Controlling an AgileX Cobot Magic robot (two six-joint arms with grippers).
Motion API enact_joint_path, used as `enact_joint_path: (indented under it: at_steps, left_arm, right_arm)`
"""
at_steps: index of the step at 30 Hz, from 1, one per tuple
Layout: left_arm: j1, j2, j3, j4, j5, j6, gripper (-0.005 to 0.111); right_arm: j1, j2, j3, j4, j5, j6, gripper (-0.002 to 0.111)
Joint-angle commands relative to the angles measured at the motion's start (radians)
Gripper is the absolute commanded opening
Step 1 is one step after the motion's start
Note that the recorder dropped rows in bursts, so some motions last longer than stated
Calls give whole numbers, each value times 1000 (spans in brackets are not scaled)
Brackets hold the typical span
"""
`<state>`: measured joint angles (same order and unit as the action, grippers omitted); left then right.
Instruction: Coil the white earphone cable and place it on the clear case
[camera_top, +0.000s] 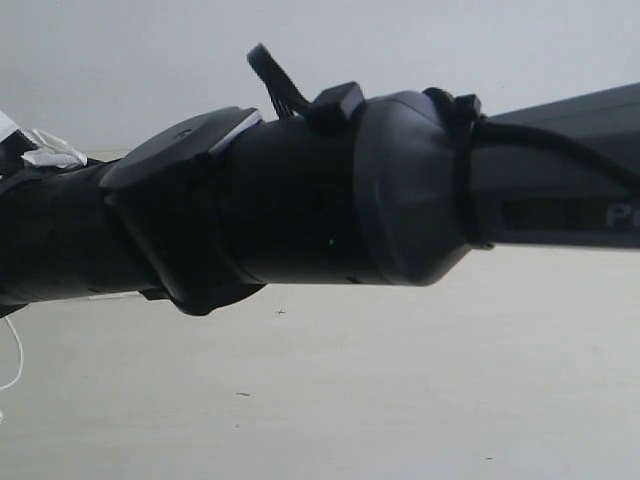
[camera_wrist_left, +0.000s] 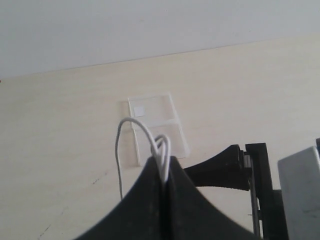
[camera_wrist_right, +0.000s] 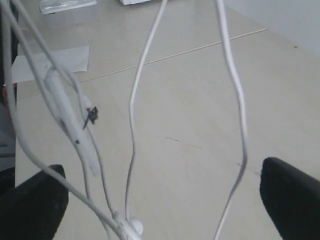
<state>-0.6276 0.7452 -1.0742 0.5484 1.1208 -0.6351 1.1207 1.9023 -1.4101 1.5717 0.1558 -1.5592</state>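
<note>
Left tool (camera_wrist_left: 164, 171) clamps white earphone cable (camera_wrist_left: 131, 119); clear case (camera_wrist_left: 159, 107) lies beyond; right tool (camera_wrist_right: 165, 195) apart.

White earphone cable (camera_wrist_right: 134, 107) strands (remote bar (camera_wrist_right: 65, 107) among them) between parted fingers (camera_wrist_right: 292, 197) of the right pincer (camera_wrist_right: 160, 197)

Left hand (camera_wrist_left: 163, 172) pinched closed; right hand (camera_wrist_right: 162, 202) spread wide; black arm (camera_top: 300, 200) horizontal.
</note>
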Motion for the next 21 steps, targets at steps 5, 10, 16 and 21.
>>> enact_joint_path:
  at_steps: [5, 10, 16, 21]
  left_arm:
    - [2, 0, 3, -4, -17, 4, 0]
    - [2, 0, 3, -10, -21, 4, 0]
    - [2, 0, 3, -59, -50, 2, 0]
    - [2, 0, 3, -65, -54, 4, 0]
  right_arm:
    - [2, -2, -5, 30, 27, -12, 104]
    - [2, -2, -5, 30, 6, -12, 104]
    - [2, 4, -34, 48, 6, -12, 104]
    - [2, 22, -84, 48, 20, -10, 104]
